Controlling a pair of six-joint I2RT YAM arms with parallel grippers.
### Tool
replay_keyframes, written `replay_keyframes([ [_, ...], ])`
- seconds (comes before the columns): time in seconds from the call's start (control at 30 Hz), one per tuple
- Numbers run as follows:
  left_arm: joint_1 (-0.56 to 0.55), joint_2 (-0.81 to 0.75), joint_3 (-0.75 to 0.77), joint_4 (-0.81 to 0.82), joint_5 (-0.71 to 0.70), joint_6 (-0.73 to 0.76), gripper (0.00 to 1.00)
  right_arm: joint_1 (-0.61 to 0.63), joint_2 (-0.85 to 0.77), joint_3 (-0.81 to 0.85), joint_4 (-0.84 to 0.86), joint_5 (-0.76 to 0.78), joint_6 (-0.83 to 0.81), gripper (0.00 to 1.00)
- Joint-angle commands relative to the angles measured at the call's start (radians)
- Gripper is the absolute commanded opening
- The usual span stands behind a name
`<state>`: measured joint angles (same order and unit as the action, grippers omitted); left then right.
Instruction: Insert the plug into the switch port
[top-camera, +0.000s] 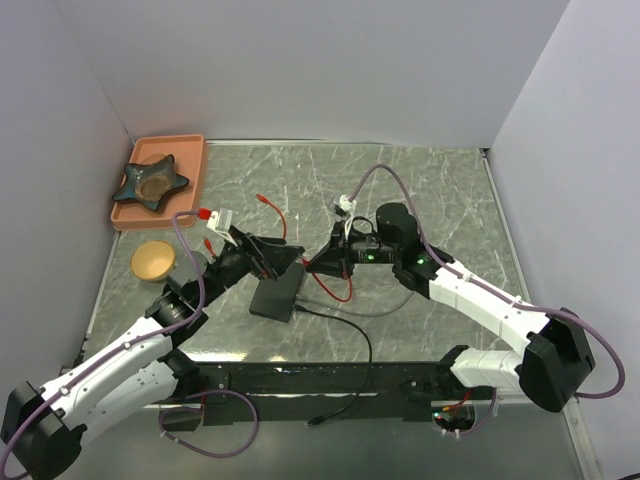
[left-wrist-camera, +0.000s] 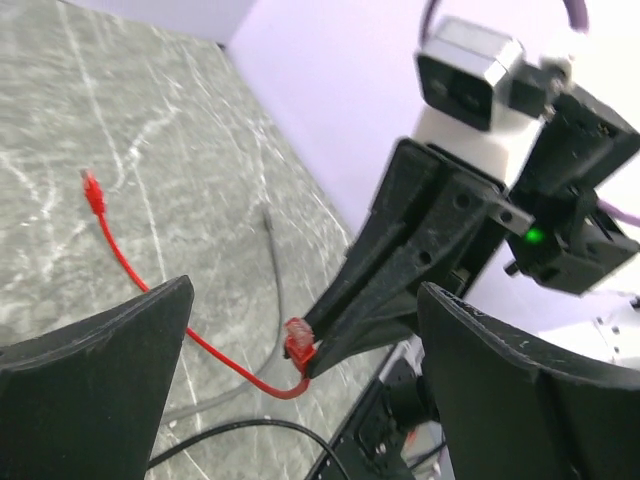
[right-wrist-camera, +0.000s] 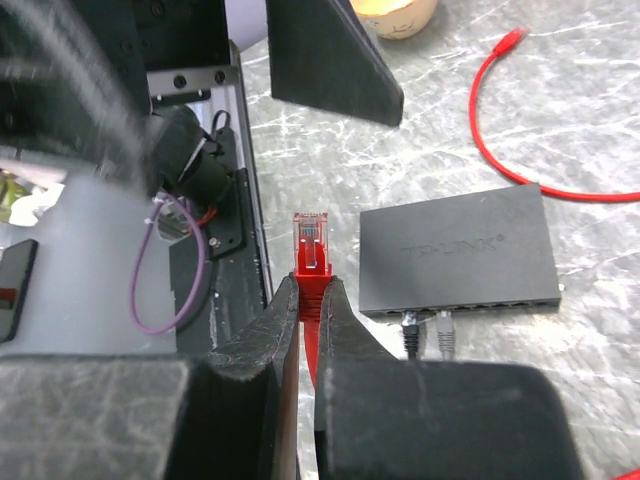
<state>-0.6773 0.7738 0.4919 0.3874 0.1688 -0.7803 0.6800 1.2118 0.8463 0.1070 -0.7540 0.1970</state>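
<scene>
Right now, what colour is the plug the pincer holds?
The plug is red, clear-tipped; best in the right wrist view.
</scene>
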Motion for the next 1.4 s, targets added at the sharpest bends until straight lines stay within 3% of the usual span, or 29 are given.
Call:
replay_keyframes([
  [0.0,0.001,-0.018,0.002,-0.036,-0.077,-0.008,0.99,0.004,-0.052,0.0,-0.018,0.034,-0.067,0.0],
  [0.2,0.002,0.019,0.016,-0.065,-0.097,0.001,0.96,0.068,-0.073,0.016,-0.128,0.16,-0.18,0.0],
  [0.37,0.008,0.035,0.01,-0.062,-0.104,0.001,0.96,0.223,-0.119,0.004,-0.184,0.445,-0.297,0.0],
  [0.47,0.016,0.032,0.01,-0.07,-0.109,0.004,0.96,0.266,-0.15,-0.018,-0.178,0.528,-0.324,0.0],
  [0.9,0.039,0.015,0.0,-0.097,-0.114,0.004,0.96,0.306,-0.215,-0.053,-0.161,0.496,-0.357,0.0],
  [1.1,0.059,0.045,0.019,-0.194,-0.166,-0.013,0.97,0.308,-0.091,0.002,-0.225,0.637,-0.324,0.0],
  [1.37,0.189,0.156,0.025,-0.337,-0.19,-0.028,0.98,0.282,0.127,0.092,-0.292,0.746,-0.281,0.0],
])
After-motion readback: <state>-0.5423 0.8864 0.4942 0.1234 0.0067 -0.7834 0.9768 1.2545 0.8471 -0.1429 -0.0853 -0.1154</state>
